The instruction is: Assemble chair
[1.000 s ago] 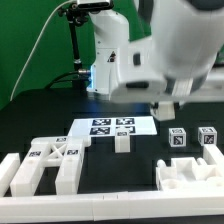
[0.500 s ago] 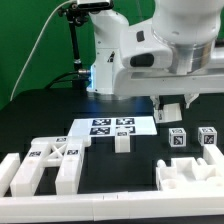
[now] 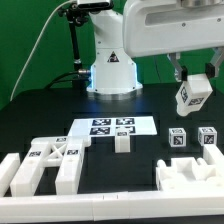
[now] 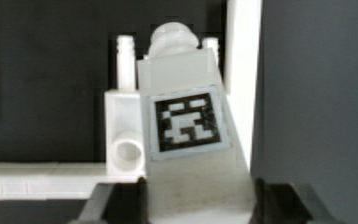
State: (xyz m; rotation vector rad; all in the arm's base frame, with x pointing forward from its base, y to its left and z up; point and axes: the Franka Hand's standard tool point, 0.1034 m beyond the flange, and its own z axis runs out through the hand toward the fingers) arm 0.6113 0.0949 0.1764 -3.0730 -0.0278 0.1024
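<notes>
Up goes my hand (image 3: 194, 80), high off the counter (image 3: 40, 115), squeezing one white chair piece (image 3: 193, 98), so I think joining comes next.

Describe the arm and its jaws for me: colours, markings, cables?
The arm is glossy white with rounded shells, a bluish light at its base and a small dark mark, unreadable. The gripper has a white body and short dark jaws. A black cable hangs behind the arm.
</notes>
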